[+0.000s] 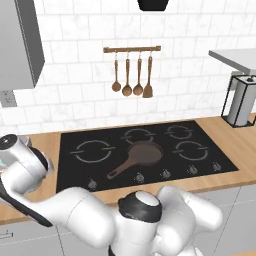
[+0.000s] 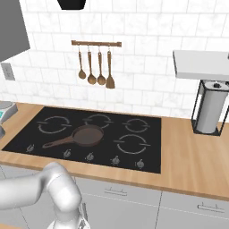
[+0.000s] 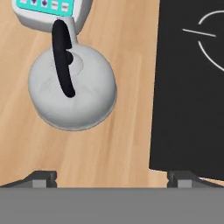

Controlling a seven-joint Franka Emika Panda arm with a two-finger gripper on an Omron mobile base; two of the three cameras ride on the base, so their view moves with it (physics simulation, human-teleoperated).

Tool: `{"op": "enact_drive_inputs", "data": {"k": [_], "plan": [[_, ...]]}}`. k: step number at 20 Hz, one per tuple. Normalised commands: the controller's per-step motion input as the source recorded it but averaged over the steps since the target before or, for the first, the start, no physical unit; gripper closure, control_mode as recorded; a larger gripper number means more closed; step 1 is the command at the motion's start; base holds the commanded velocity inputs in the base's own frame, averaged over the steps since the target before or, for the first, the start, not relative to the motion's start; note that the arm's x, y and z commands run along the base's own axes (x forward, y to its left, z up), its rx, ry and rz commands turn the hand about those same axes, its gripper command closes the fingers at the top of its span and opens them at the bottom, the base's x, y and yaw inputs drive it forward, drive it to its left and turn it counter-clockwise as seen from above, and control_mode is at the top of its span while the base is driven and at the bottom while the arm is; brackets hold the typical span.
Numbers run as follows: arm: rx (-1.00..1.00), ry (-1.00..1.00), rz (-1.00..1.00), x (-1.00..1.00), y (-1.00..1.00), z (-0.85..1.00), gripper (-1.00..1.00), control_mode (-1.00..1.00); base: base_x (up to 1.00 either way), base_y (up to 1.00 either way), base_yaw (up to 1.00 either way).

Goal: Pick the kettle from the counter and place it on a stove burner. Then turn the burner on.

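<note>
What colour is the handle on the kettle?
Black, arching over the silver-grey kettle; clearest in the hand view.

**No words to read here**

There are no words, names or numbers that can be read. The scale [image 3: 48,13] has a teal panel with small white and blue marks on it, but they are too blurry to tell. The cooktop [image 1: 145,165] has white ring shapes printed on its black glass. They are only lines, not letters.
</note>
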Motion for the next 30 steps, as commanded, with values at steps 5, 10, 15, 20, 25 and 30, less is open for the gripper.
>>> {"op": "enact_drive_inputs", "data": {"k": [5, 10, 15, 20, 25, 30], "plan": [[0.0, -0.05, 0.0, 0.18, 0.02, -0.23, -1.0, -1.0, 0.0, 0.0, 0.0], [0.0, -0.01, 0.0, 0.33, 0.12, -0.12, -1.0, -1.0, 0.0, 0.0, 0.0], [0.0, 0.0, 0.0, 0.35, 0.24, -0.04, -1.0, -1.0, 0.0, 0.0, 0.0], [0.0, 0.0, 0.0, 0.33, 0.32, -0.08, -1.0, -1.0, 0.0, 0.0, 0.0], [-0.01, -0.01, 0.0, 0.3, 0.29, -0.12, -1.0, -1.0, 0.0, 0.0, 0.0], [-0.02, -0.08, -0.04, 0.25, 0.0, -0.1, -1.0, -1.0, 0.0, 0.0, 0.0]]}}
